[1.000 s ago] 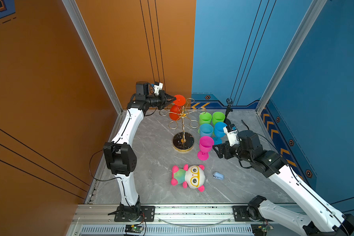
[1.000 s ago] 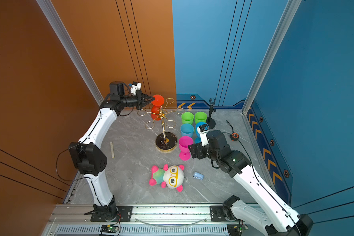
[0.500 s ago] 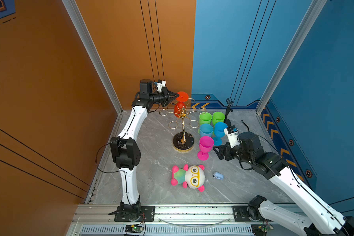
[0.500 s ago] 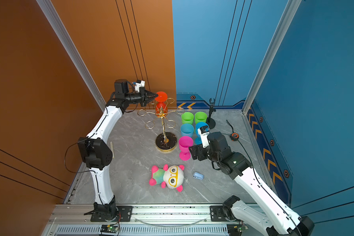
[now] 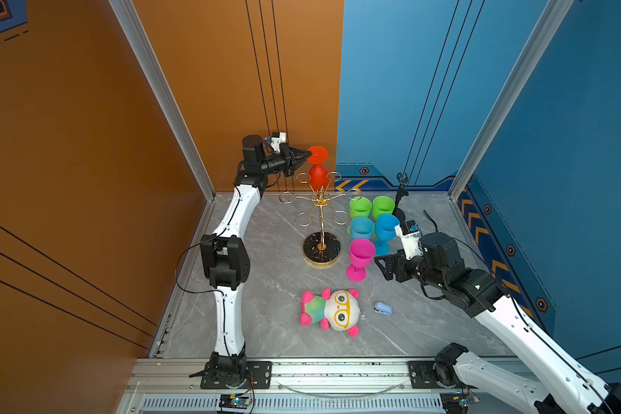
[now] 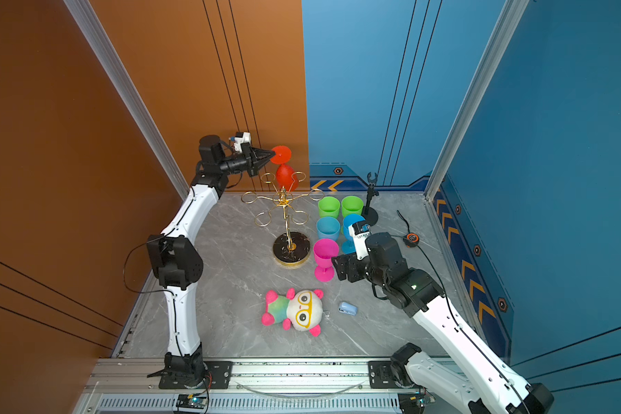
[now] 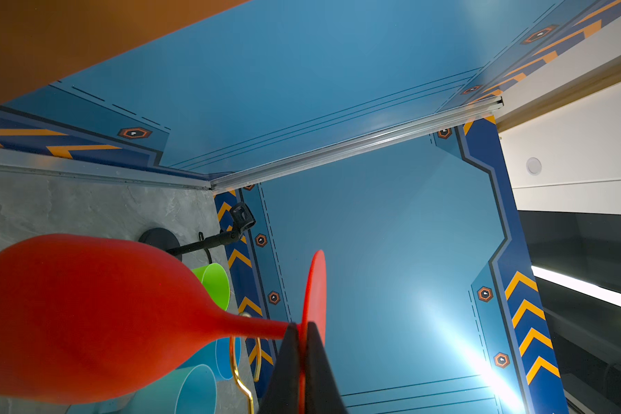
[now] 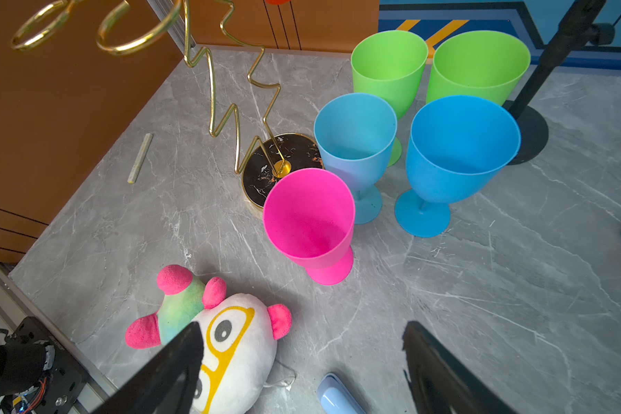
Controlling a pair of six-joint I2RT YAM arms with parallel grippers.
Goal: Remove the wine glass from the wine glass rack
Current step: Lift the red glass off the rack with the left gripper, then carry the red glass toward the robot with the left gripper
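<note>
The red wine glass (image 5: 318, 174) (image 6: 284, 174) (image 7: 87, 315) hangs upside down behind the back loops of the gold wine glass rack (image 5: 321, 206) (image 6: 284, 208) (image 8: 212, 89). My left gripper (image 5: 309, 155) (image 6: 274, 155) (image 7: 303, 329) is shut on the edge of its flat round foot, high up near the orange wall. In the left wrist view the stem crosses a gold loop (image 7: 242, 362); I cannot tell whether it is free of that loop. My right gripper (image 5: 379, 267) (image 6: 337, 267) (image 8: 302, 331) stands open and empty well above the table, right of the pink glass.
A pink glass (image 5: 361, 252), two blue glasses (image 5: 373, 227) and two green ones (image 5: 371, 207) stand right of the rack's black base (image 5: 321, 249). A plush toy (image 5: 332, 312), a small blue stapler (image 5: 382, 308), a black stand (image 5: 399, 193) and a stick (image 8: 140, 157) are also on the table.
My left gripper has moved toward the back wall with the red wine glass, lifting it only slightly. The right arm has barely moved.
</note>
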